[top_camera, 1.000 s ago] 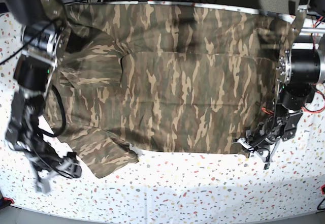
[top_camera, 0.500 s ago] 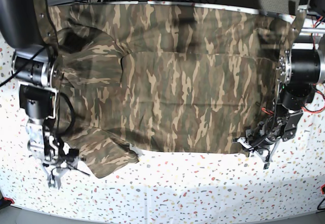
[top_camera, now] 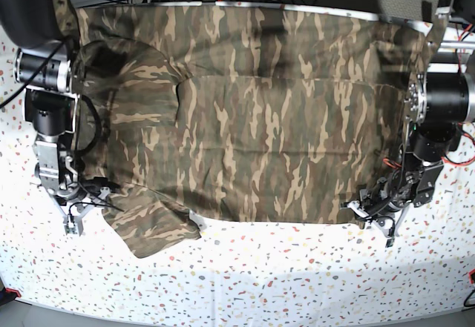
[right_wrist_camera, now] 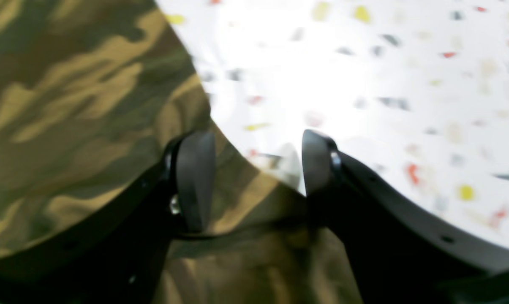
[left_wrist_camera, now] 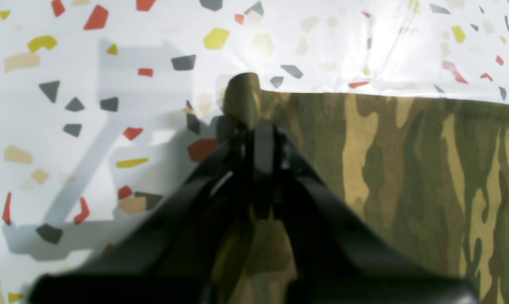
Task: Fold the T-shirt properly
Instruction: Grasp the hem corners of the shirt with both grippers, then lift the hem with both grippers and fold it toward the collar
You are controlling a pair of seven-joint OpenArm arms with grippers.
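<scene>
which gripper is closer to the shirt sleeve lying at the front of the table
Right. The right gripper sits open at the sleeve edge, while the left gripper is at the shirt's near hem corner, shut on the cloth.

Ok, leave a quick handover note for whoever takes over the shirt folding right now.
Left gripper: shut on the T-shirt, pinching its near hem corner.
Right gripper: open, jaws straddling the edge of the near sleeve, nothing pinched yet.
The T-shirt lies spread across the speckled table, its far side turned in along a lengthwise crease.
Left to do: grip the sleeve, fold the near side over, then finish.
</scene>
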